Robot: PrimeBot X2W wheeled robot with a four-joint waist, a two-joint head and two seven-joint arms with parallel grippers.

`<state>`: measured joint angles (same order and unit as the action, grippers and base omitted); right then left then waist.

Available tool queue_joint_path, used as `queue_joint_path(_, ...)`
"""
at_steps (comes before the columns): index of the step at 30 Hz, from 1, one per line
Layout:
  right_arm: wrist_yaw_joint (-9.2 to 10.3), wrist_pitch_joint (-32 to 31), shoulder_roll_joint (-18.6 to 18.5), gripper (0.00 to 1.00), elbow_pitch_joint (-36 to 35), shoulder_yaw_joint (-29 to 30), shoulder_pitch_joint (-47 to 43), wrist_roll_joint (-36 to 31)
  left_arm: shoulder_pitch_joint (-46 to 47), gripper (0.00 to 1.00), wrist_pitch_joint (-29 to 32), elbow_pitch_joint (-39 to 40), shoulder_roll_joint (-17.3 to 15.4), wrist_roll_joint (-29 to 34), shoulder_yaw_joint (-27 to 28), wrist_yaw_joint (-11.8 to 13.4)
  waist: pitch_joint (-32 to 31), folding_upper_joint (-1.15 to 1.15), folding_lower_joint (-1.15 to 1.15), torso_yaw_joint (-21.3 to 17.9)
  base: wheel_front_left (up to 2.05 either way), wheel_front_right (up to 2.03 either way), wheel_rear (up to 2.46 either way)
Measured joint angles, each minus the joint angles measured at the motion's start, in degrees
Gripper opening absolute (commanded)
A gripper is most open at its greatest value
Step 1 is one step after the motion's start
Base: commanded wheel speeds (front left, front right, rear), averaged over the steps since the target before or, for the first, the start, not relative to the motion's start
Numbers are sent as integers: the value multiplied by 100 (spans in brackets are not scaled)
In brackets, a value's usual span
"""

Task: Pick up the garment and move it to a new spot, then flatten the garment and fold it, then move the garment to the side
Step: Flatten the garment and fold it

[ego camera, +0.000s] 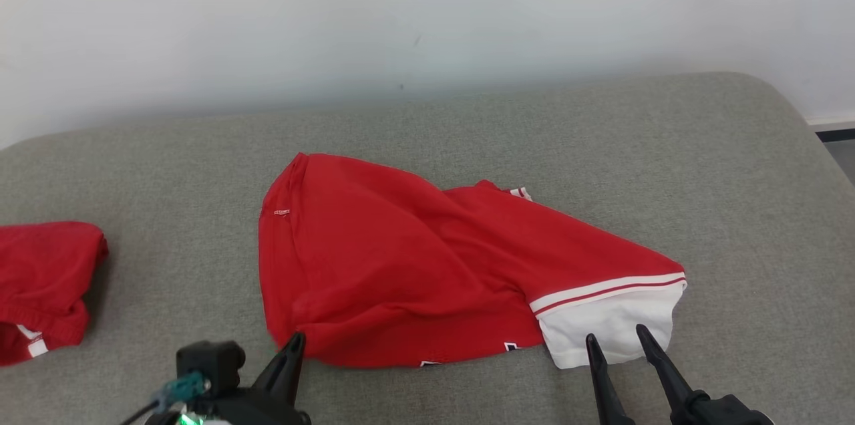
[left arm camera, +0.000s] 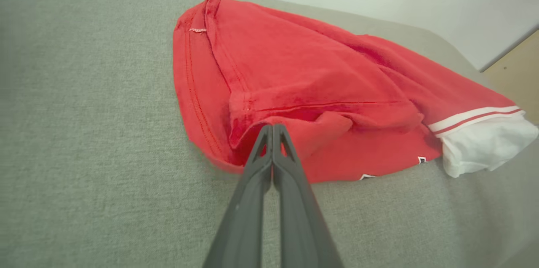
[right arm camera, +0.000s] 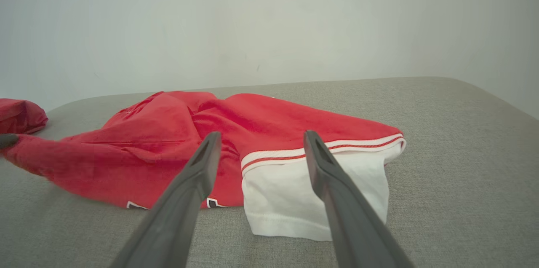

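On the grey upholstered surface (ego camera: 735, 178) in front of you, the red shirt (ego camera: 401, 264) lies rumpled and roughly centred, its hemmed edge to your left and its white sleeve (ego camera: 621, 308) with the red-and-white striped band to your right. A few small dark-and-white marks peek out along its near edge.

Your left gripper (ego camera: 295, 339) is clamped tight at the shirt's near left corner. In the left wrist view its fingers (left arm camera: 273, 127) are pressed together on a raised fold of red cloth, and in the right wrist view the fabric tapers to a point at that dark tip – so you have cloth pinched there.

Your right gripper (ego camera: 616, 334) is spread wide and holds nothing. Its two fingertips sit over the near edge of the white sleeve (right arm camera: 286, 192) – whether they touch the cloth, you cannot tell.

Off at your far left, well apart from the shirt, a second red garment (ego camera: 40, 278) lies bunched up. A pale wall (ego camera: 401, 11) rises behind the surface.
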<state>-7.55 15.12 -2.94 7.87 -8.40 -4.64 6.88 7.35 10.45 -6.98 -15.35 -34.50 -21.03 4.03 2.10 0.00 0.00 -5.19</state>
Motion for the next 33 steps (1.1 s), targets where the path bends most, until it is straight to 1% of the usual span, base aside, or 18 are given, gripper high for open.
queue_joint_path(2, 0, 0, 1, 100, -14, 29, -4, 0, -366, 0, -307, 365, -32, 4, 66, 10, 25, 0, 0, 53, 0, 0, 0)
queue_joint_path(5, 0, 0, 2, 100, -44, 65, -3, 0, -726, 0, -485, 625, -47, -11, 107, 60, 59, 0, 0, 100, 0, 0, 0)
queue_joint_path(8, 0, 0, 1, 100, -60, 89, -1, 0, -981, 0, -537, 714, -35, -47, 96, 105, 93, 0, 0, 156, 0, 0, 0)
queue_joint_path(12, 0, 0, 2, 100, -43, 57, 8, 0, -1167, 0, -583, 523, -38, -38, 102, 209, 118, 0, 0, 198, 0, 0, 0)
queue_joint_path(17, 0, 0, 2, 100, -2, 37, 29, 3, -1307, 0, -731, 207, -54, 21, 224, 461, 102, 0, 0, 189, 0, 0, 0)
queue_joint_path(21, 0, 0, 2, 100, 36, 67, 29, 16, -1357, 0, -893, 38, -63, 24, 299, 531, 83, 0, 0, 170, 0, 0, 0)
queue_joint_path(22, 0, 0, 2, 100, 42, 76, 29, 18, -1359, 10, -917, -4, -60, 24, 297, 530, 79, 0, 0, 165, 0, 0, 0)
queue_joint_path(24, 0, 0, 2, 100, 48, 97, 29, 16, -1368, 35, -979, -81, -51, 29, 293, 528, 70, 0, 0, 157, 0, 0, 0)
queue_joint_path(25, 0, 0, 2, 100, 49, 109, 29, 16, -1379, 60, -994, -124, -49, 41, 293, 531, 65, 0, 0, 152, 0, 0, 0)
queue_joint_path(26, 0, 0, 3, 100, 48, 127, 29, 16, -1388, 100, -1048, -159, -41, 53, 305, 560, 60, 0, 0, 148, 0, 0, 0)
queue_joint_path(28, 0, 0, 3, 100, 49, 185, 26, 16, -1399, 100, -1179, -194, -29, 67, 341, 590, 44, 0, 0, 141, 0, 0, 0)
queue_joint_path(31, 0, 0, 3, 100, 63, 331, 15, 16, -1427, 100, -1538, -191, -13, 96, 439, 600, 20, 0, 0, 134, 0, 0, 0)
queue_joint_path(33, 0, -5, 3, 100, 47, 466, 9, 8, -1448, 100, -1931, -136, 4, 118, 502, 509, 4, 0, 0, 138, 0, 0, 0)
